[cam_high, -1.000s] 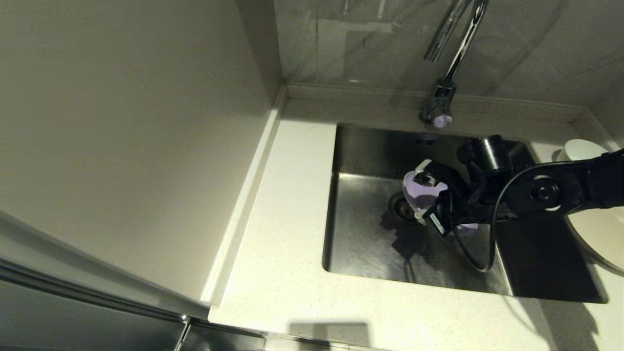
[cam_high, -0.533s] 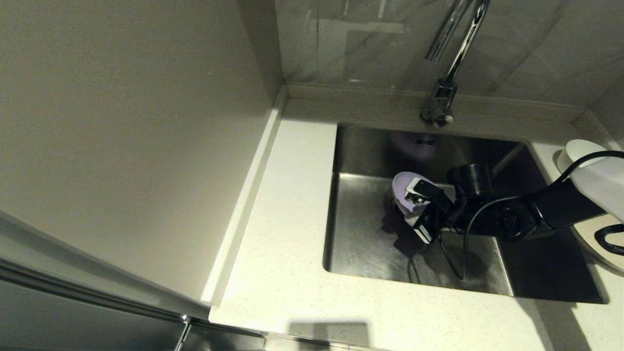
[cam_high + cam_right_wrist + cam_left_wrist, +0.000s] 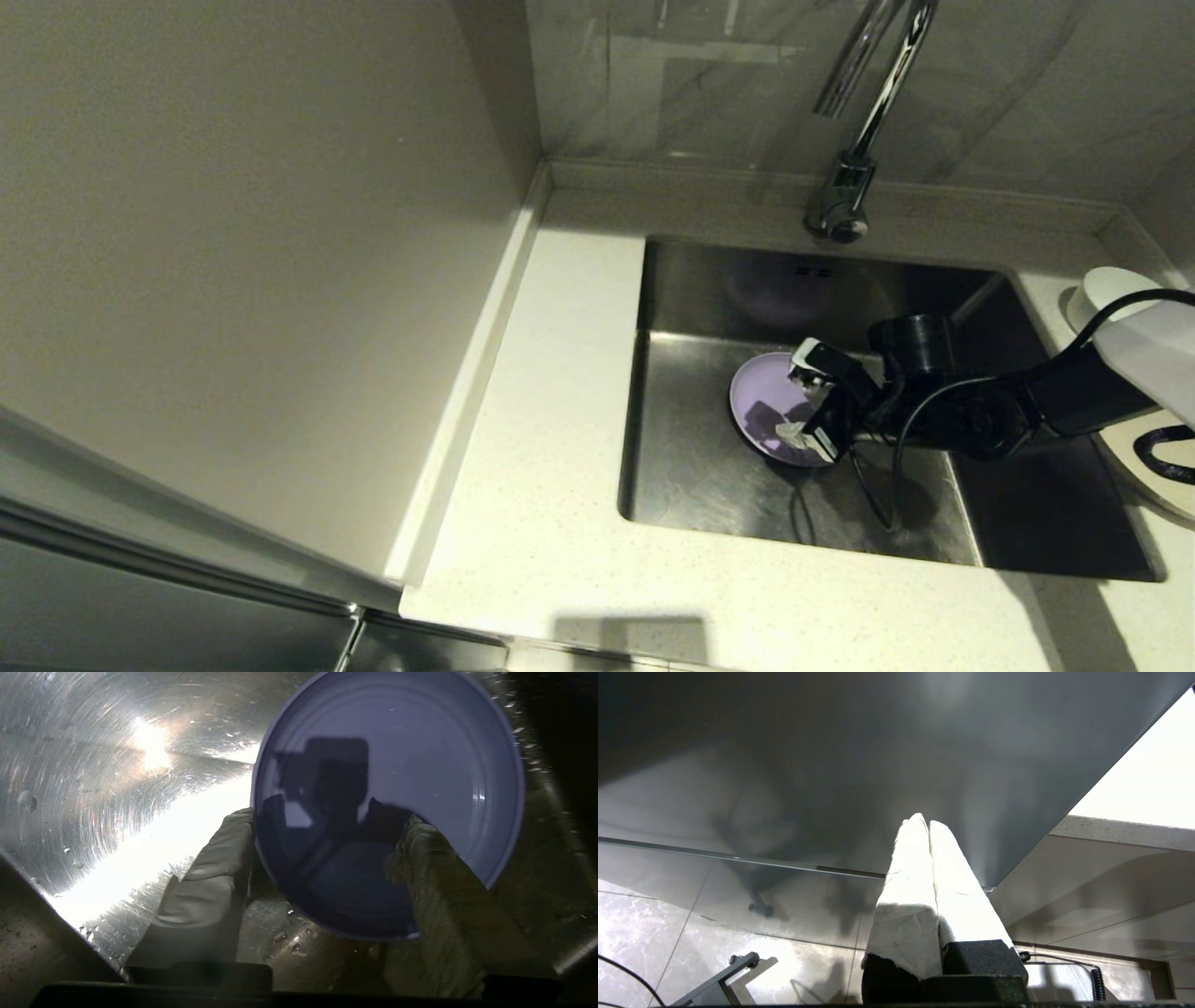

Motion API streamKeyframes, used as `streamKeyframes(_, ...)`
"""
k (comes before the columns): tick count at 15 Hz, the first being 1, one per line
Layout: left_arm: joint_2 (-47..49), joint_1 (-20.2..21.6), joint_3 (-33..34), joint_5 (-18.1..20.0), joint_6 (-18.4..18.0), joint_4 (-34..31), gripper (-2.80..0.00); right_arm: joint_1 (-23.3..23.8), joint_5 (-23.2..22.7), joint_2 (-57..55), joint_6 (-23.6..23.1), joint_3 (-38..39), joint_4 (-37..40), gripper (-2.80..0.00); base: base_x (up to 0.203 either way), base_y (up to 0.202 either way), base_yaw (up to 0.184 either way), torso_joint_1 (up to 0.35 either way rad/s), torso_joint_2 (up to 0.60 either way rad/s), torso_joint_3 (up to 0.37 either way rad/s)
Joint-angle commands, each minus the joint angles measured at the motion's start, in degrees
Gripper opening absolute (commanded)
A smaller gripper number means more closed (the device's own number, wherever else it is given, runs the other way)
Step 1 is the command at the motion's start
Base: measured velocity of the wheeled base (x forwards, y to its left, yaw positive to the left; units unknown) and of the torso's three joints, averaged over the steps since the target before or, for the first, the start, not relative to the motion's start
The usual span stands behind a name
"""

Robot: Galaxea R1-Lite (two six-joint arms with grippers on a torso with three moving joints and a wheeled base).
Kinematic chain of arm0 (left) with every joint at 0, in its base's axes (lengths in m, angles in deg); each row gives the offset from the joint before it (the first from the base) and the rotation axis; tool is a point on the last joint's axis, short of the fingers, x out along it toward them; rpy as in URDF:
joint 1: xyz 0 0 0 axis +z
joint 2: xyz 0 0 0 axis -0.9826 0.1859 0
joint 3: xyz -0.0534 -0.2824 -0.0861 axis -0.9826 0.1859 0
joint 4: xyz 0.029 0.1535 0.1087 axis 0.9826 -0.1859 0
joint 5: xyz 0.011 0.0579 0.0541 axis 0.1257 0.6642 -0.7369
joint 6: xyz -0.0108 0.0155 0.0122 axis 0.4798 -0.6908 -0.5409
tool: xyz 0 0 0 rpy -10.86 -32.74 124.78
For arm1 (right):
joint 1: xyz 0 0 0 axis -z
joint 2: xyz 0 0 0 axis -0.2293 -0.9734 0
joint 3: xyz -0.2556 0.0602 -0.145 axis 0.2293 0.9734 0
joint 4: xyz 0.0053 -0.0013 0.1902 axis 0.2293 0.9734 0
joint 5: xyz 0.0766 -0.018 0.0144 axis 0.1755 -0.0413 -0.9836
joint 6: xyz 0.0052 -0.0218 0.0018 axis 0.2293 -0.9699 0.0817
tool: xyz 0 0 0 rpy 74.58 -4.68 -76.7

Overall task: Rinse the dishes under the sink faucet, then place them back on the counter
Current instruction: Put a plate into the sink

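One lilac plate (image 3: 770, 411) flat in sink (image 3: 691, 485), drain hidden, right end effector (image 3: 805, 403) spread apart.

No readable text anywhere on my feeds.

I find no lettering, brand, number or sign that I can read on the lilac plate (image 3: 770, 411), the sink (image 3: 709, 485), the faucet (image 3: 845, 201) or the counter (image 3: 560, 523). From the wrist cameras I see bare steel, plain cabinet panels and floor tiles, none of them marked.
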Motion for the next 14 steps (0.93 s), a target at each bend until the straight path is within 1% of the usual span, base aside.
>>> streamKeyframes(1, -0.18, 0.0, 0.0, -0.03, 0.04, 0.02, -2.8, 1.41, -0.43, 6.09, -0.1, 1.52, 0.42, 0.0, 0.0, 0.0, 0.0, 0.0, 0.0, 0.0)
streamKeyframes(3, -0.18, -0.08, 0.0, -0.03, -0.03, 0.02, -2.8, 3.99, -2.98, 14.29, -0.03, 4.11, 2.85, 0.0, 0.0, 0.0, 0.0, 0.0, 0.0, 0.0)
streamKeyframes(6, -0.18, -0.02, 0.0, -0.03, 0.04, 0.02, -2.8, 9.94, -7.88, 25.07, 0.48, 6.7, 8.31, 0.0, 0.0, 0.0, 0.0, 0.0, 0.0, 0.0)
streamKeyframes(8, -0.18, 0.0, 0.0, -0.03, 0.04, 0.02, -2.8, 12.08, -8.58, 29.59, 4.85, 6.29, 12.2, 0.0, 0.0, 0.0, 0.0, 0.0, 0.0, 0.0)
streamKeyframes(9, -0.18, 0.0, 0.0, -0.03, -0.04, 0.02, -2.8, 12.79, -7.35, 31.42, 6.51, 5.9, 14.45, -2.8, 0.0, 0.0, 0.0, 0.0, 0.0, 0.0)
streamKeyframes(11, -0.18, 0.0, 0.0, -0.03, -0.04, 0.02, -2.8, 13.83, -3.89, 33.96, 7.4, 5.15, 18.49, -2.8, 0.0, 0.0, 0.0, 0.0, 0.0, 0.0)
streamKeyframes(13, -0.18, 0.0, 0.0, -0.03, 0.04, 0.02, -2.8, 14.79, -0.02, 35.79, 8.0, 4.26, 24.16, -2.8, 0.0, 0.0, 0.0, 0.0, 0.0, 0.0)
streamKeyframes(14, -0.18, 0.0, 0.0, -0.03, 0.04, 0.02, -2.8, 14.96, 2.42, 36.73, 10.72, 3.93, 26.67, -2.8, 0.0, 0.0, 0.0, 0.0, 0.0, 0.0)
